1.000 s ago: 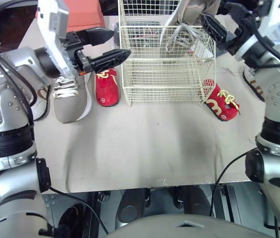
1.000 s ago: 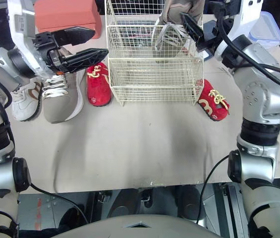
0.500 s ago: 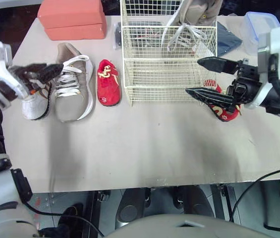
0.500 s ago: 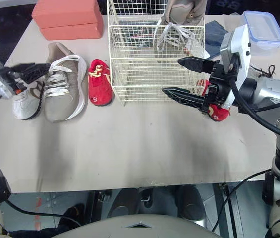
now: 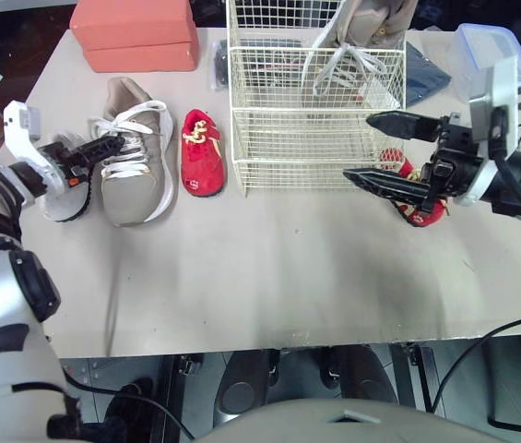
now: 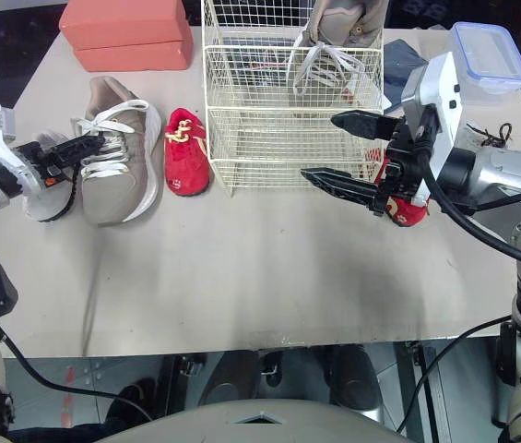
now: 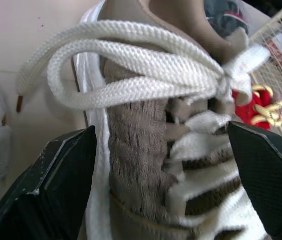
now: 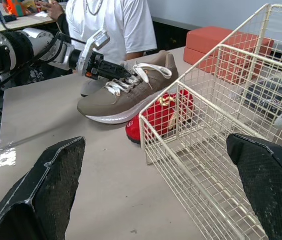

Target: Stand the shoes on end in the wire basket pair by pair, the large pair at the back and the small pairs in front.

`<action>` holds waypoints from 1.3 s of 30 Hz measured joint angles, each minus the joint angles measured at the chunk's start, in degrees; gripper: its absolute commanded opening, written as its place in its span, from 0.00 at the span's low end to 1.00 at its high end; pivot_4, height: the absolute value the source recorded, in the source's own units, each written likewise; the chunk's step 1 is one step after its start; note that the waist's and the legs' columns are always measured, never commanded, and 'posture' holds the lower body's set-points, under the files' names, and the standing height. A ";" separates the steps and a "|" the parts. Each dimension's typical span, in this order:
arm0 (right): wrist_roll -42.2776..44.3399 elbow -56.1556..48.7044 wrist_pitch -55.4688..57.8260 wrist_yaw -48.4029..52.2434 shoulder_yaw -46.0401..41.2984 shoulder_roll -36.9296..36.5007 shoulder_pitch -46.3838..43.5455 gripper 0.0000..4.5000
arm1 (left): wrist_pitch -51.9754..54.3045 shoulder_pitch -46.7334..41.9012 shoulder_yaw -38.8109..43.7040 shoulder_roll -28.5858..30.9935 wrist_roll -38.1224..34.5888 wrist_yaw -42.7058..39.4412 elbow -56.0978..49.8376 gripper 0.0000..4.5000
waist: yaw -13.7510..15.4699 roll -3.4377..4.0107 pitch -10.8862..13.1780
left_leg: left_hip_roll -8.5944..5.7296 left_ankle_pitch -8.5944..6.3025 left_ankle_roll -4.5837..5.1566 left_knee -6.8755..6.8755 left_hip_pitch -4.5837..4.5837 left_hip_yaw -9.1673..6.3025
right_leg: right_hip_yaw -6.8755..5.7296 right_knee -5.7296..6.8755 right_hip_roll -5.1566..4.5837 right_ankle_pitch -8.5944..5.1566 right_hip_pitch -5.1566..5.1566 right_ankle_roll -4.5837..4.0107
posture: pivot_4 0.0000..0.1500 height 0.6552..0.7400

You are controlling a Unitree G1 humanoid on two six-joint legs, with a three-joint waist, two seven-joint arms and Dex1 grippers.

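Astride the tan sneaker (image 5: 136, 185), your left gripper (image 7: 159, 131) is spread wide; your right gripper (image 5: 360, 146) gapes beside the wire basket (image 5: 297, 138).

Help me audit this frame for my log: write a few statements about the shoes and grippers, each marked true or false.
A beige sneaker stands in the wire basket. True.
Both red shoes are in the basket. False: the left red shoe and the right red shoe lie on the table beside it.
The right gripper is shut on a shoe. False: it is open and empty.
The left gripper is open at the laces of the second beige sneaker. True.
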 measured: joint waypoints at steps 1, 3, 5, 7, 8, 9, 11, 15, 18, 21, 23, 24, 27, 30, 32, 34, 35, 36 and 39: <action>-0.01 0.00 -0.02 -0.03 0.04 -0.08 0.00 0.99 | 0.15 -0.55 -0.06 0.00 0.63 0.09 0.40 1.00 | -0.02 0.00 0.00 | 0.00 0.00 0.00 0.00 0.00 0.00 | 0.00 0.00 0.00 0.00 0.00 0.00 | 1.00 1.00; -0.09 0.00 -0.15 -0.15 0.04 -0.34 0.00 1.00 | 1.01 -1.44 -0.84 0.00 2.38 -0.09 0.98 0.94 | -0.04 0.00 0.00 | 0.00 0.00 0.00 0.00 0.01 0.00 | 0.01 0.02 0.00 0.00 0.00 0.00 | 1.00 1.00; -0.11 0.00 -0.33 -0.53 0.05 -0.34 0.00 1.00 | 2.27 -1.79 -2.08 0.00 4.65 -0.93 1.29 0.81 | -0.05 0.00 0.00 | 0.00 0.00 0.00 0.00 0.01 0.01 | 0.01 0.02 0.00 0.00 0.00 0.00 | 1.00 1.00; -0.10 -0.01 -0.49 -0.84 0.05 -0.35 0.01 1.00 | 3.06 -2.16 -3.43 0.03 6.46 -2.52 1.44 0.60 | -0.04 0.00 0.00 | 0.00 0.00 0.00 0.00 0.00 0.01 | 0.01 0.01 0.00 0.00 0.00 0.00 | 1.00 1.00; -0.10 -0.01 -0.59 -1.07 0.05 -0.39 0.02 1.00 | 3.35 -2.65 -3.96 0.13 7.56 -3.30 1.44 0.49 | -0.03 0.00 0.00 | 0.00 0.00 0.00 0.00 0.00 0.01 | 0.01 0.01 0.00 0.00 0.00 0.00 | 1.00 1.00; -0.10 -0.01 -0.66 -1.18 0.05 -0.39 0.02 1.00 | 3.78 -3.23 -4.75 0.17 8.57 -4.40 1.44 0.41 | 0.08 0.00 0.00 | 0.00 0.00 0.00 0.00 0.00 0.01 | 0.00 0.01 -0.01 0.00 0.00 0.00 | 1.00 1.00; -0.09 -0.11 -0.94 -1.33 0.05 -0.40 0.08 1.00 | 3.81 -3.25 -5.18 0.17 9.69 -4.99 1.44 0.20 | 0.10 0.00 0.00 | 0.00 0.00 0.00 0.00 0.00 0.01 | 0.01 0.00 -0.02 0.00 0.00 0.00 | 1.00 1.00; -0.02 -0.13 -1.13 -1.75 0.04 -0.45 0.27 1.00 | 4.00 -3.25 -4.97 0.11 10.34 -5.43 1.44 0.12 | 0.01 0.00 0.00 | 0.01 0.00 0.00 0.00 0.01 0.01 | 0.04 0.03 -0.13 0.00 -0.01 0.00 | 1.00 1.00; 0.11 -0.13 -1.17 -2.00 0.04 -0.52 0.54 1.00 | 4.60 -3.24 -3.91 0.11 10.29 -5.63 1.60 0.12 | 0.00 0.00 0.00 | 0.02 0.00 0.00 0.00 0.00 0.01 | 0.03 0.02 -0.22 0.00 -0.02 0.00 | 1.00 1.00; 0.14 -0.13 -1.28 -2.32 -0.03 -0.57 0.65 1.00 | 4.65 -3.24 -1.72 0.12 9.52 -5.63 2.43 0.12 | 0.01 -0.05 0.03 | 0.02 0.00 0.01 0.02 -0.04 -0.01 | 0.00 0.02 -0.22 0.00 -0.03 0.00 | 1.00 1.00; 0.32 -0.13 -1.41 -2.54 -0.12 -0.57 0.65 1.00 | 4.16 -3.39 0.57 0.36 8.08 -5.09 2.44 0.12 | 0.03 -0.14 0.06 | 0.02 0.00 0.00 0.06 -0.08 -0.07 | -0.06 0.02 -0.24 0.00 -0.04 0.00 | 1.00 1.00; 0.46 -0.12 -1.57 -2.71 -0.21 -0.53 0.64 1.00 | 3.82 -3.87 1.75 0.59 7.31 -4.56 2.44 0.12 | 0.03 -0.20 0.08 | 0.03 0.00 0.00 0.07 -0.10 -0.09 | -0.09 0.02 -0.25 0.00 -0.05 0.00 | 1.00 1.00; 0.87 -0.12 -2.38 -3.49 -0.45 -0.31 0.63 1.00 | 1.89 -6.19 5.17 1.60 4.97 -4.58 1.99 0.12 | 0.03 -0.25 0.07 | 0.02 0.00 0.00 0.14 -0.21 -0.12 | -0.14 0.02 -0.28 0.00 -0.11 0.00 | 1.00 1.00; 1.02 -0.10 -3.55 -4.10 -1.86 -0.05 0.60 1.00 | 0.96 -9.99 9.76 2.29 0.34 -5.44 -1.12 0.12 | 0.04 -0.32 0.08 | 0.02 0.00 0.00 0.43 -0.62 -0.41 | -0.44 0.03 -0.29 0.01 -0.29 0.00 | 1.00 1.00; 0.94 0.12 -4.67 -4.94 -2.26 0.95 0.25 1.00 | 0.81 -12.35 12.87 2.24 -3.55 -5.87 -5.83 0.12 | 0.02 -0.37 0.05 | 0.00 0.01 -0.01 0.58 -1.00 -0.52 | -0.52 0.10 -0.30 0.02 -0.60 0.00 | 1.00 1.00; 0.29 0.82 -6.12 -5.70 -2.28 1.54 -0.31 1.00 | -0.47 -13.21 15.46 1.12 -7.17 -5.10 -13.51 0.12 | 0.02 -0.36 0.05 | -0.05 0.01 -0.02 0.56 -0.96 -0.51 | -0.51 0.11 -0.35 0.02 -0.59 0.01 | 1.00 1.00; 0.08 1.04 -6.36 -6.01 -2.28 1.65 -0.56 1.00 | -0.92 -13.23 15.89 0.64 -7.91 -4.70 -15.16 0.12 | 0.04 -0.35 0.05 | -0.05 0.01 -0.02 0.56 -0.95 -0.51 | -0.51 0.12 -0.35 0.02 -0.59 0.01 | 1.00 1.00; -0.64 1.41 -7.33 -6.39 -2.39 1.92 -0.83 1.00 | -1.44 -12.85 16.94 -1.59 -8.92 -2.53 -19.21 0.12 | 0.21 -0.33 0.03 | -0.05 0.02 -0.02 0.57 -0.93 -0.52 | -0.53 0.15 -0.36 0.02 -0.57 0.01 | 1.00 1.00; -2.49 2.65 -10.10 -7.65 -2.33 3.39 -2.60 1.00 | -3.14 -12.43 17.64 -10.85 -11.72 4.14 -29.09 0.12 | 1.32 -0.34 0.03 | -0.11 0.03 -0.02 0.73 -0.96 -0.63 | -0.60 0.27 -0.39 0.02 -0.53 0.01 | 1.00 1.00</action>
